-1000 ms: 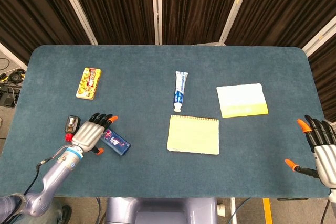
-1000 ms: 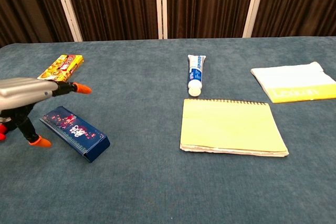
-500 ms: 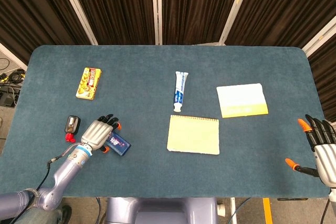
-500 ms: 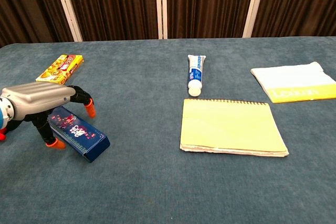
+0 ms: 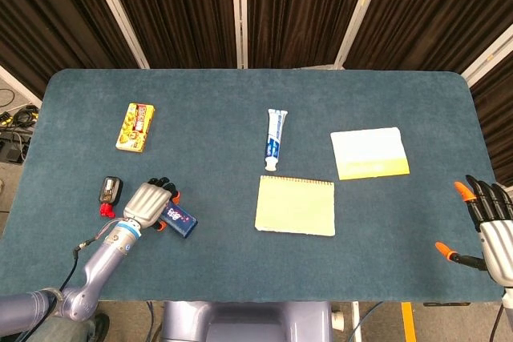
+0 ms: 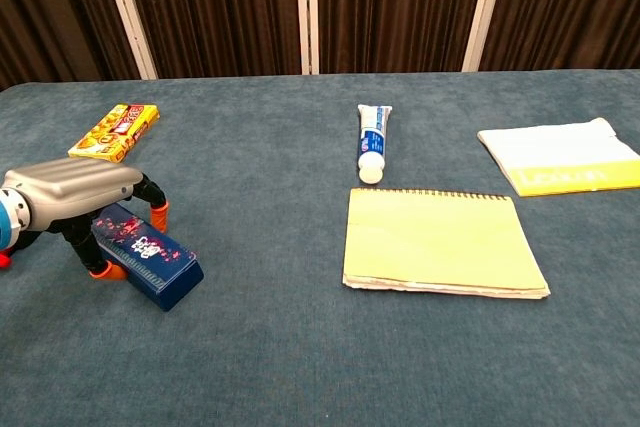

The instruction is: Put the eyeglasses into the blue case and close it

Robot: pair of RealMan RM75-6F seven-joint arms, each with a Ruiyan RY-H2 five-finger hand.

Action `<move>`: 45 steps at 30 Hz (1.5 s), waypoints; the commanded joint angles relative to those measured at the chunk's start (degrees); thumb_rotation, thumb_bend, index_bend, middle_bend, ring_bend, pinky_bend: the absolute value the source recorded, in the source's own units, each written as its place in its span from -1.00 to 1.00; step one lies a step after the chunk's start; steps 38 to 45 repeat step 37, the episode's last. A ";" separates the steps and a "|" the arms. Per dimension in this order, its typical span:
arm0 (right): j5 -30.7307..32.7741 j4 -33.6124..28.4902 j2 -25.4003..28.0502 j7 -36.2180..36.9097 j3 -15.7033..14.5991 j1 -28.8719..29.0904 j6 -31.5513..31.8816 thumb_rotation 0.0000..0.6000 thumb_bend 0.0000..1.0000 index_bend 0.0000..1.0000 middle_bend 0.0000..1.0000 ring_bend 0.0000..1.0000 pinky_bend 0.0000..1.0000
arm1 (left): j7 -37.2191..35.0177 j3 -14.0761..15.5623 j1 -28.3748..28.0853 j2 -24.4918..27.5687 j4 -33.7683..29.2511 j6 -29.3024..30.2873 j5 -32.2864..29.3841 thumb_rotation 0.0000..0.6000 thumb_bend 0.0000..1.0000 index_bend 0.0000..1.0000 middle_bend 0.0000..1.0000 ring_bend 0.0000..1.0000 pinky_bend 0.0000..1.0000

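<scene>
Now: one blue case [image 6: 148, 256], left hand [image 6: 75, 195] fingers [image 6: 155, 209] clasping it; right hand [image 5: 490, 226] fingers splayed, empty.

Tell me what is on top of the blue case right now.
The left hand arches over the blue case, fingers down on both sides of its far end. That end is covered; whether the fingers actually grip it is unclear.

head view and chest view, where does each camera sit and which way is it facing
Head view: sits high above the near edge and looks steeply down on the whole table; shows the left hand with its forearm, the hand over the blue case, and the right hand at the lower right.
Chest view: sits low at the near edge and looks across the table toward the dark curtain; shows only the left hand.
Shared: left hand, blue case, notepad, toothpaste tube, yellow box, folded cloth.
</scene>
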 commanded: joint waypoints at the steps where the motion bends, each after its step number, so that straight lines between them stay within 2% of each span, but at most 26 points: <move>1: -0.02 -0.02 0.03 0.05 -0.01 -0.05 0.09 1.00 -1.00 -0.96 -1.00 -1.00 -1.00 | 0.00 0.13 -0.03 -0.05 0.03 -0.03 -0.10 1.00 -0.49 -0.12 -0.48 -0.71 -0.57; 4: -0.01 -0.03 0.08 0.13 -0.01 -0.07 0.12 1.00 -1.00 -0.96 -1.00 -1.00 -1.00 | -0.62 0.23 -0.03 0.08 0.03 -0.25 0.04 1.00 -0.58 -0.22 -0.55 -0.75 -0.59; 6: -0.02 -0.03 0.10 0.16 -0.01 -0.07 0.13 1.00 -1.00 -0.96 -1.00 -1.00 -1.00 | -1.87 0.31 -0.02 0.44 -0.15 -0.90 0.25 1.00 -0.83 -0.62 -0.83 -0.91 -0.75; 8: -0.04 -0.04 0.13 0.19 -0.01 -0.06 0.12 1.00 -1.00 -0.96 -1.00 -1.00 -1.00 | -3.24 0.20 0.08 1.00 -0.33 -1.00 0.83 1.00 -0.98 -0.92 -0.99 -1.00 -0.94; 9: -0.06 -0.03 0.14 0.23 -0.01 -0.07 0.14 1.00 -1.00 -0.96 -1.00 -1.00 -1.00 | -3.82 0.13 0.22 1.25 -0.50 -0.67 1.34 1.00 -1.00 -1.00 -1.00 -1.00 -0.99; 13: -0.19 -0.08 0.22 0.52 -0.03 -0.07 0.22 1.00 -1.00 -0.96 -1.00 -1.00 -1.00 | -6.39 -0.29 1.23 2.83 -1.96 1.80 3.90 1.00 -1.00 -1.00 -1.00 -1.00 -1.00; 18: -0.62 -0.22 0.41 0.91 -0.09 -0.12 0.53 1.00 -1.00 -0.96 -1.00 -1.00 -1.00 | -9.05 -0.56 3.76 6.94 -6.23 7.58 7.91 1.00 -1.00 -1.00 -1.00 -1.00 -1.00; 23: -0.96 0.23 0.29 1.02 0.07 -0.28 1.33 1.00 -1.00 -0.96 -1.00 -1.00 -1.00 | -11.10 -0.65 8.61 13.30 -13.21 17.67 12.75 1.00 -1.00 -1.00 -1.00 -1.00 -1.00; 29: -1.18 0.86 0.35 2.39 0.21 -0.30 1.82 1.00 -1.00 -0.96 -1.00 -1.00 -1.00 | -10.90 2.61 17.97 19.27 -19.25 31.89 17.91 1.00 -1.00 -1.00 -1.00 -1.00 -1.00; 33: -1.69 0.91 0.63 3.18 0.33 -0.73 3.18 1.00 -1.00 -0.96 -1.00 -1.00 -1.00 | -13.01 4.87 22.98 20.10 -19.54 37.96 21.08 1.00 -1.00 -1.00 -1.00 -1.00 -1.00; 37: -2.56 0.83 0.90 3.70 0.30 -1.18 4.60 1.00 -1.00 -0.96 -1.00 -1.00 -1.00 | -16.19 6.32 25.33 20.33 -18.25 39.63 23.65 1.00 -1.00 -1.00 -1.00 -1.00 -1.00; 45: -2.56 0.83 0.90 3.70 0.30 -1.18 4.60 1.00 -1.00 -0.96 -1.00 -1.00 -1.00 | -16.19 6.32 25.33 20.33 -18.25 39.63 23.65 1.00 -1.00 -1.00 -1.00 -1.00 -1.00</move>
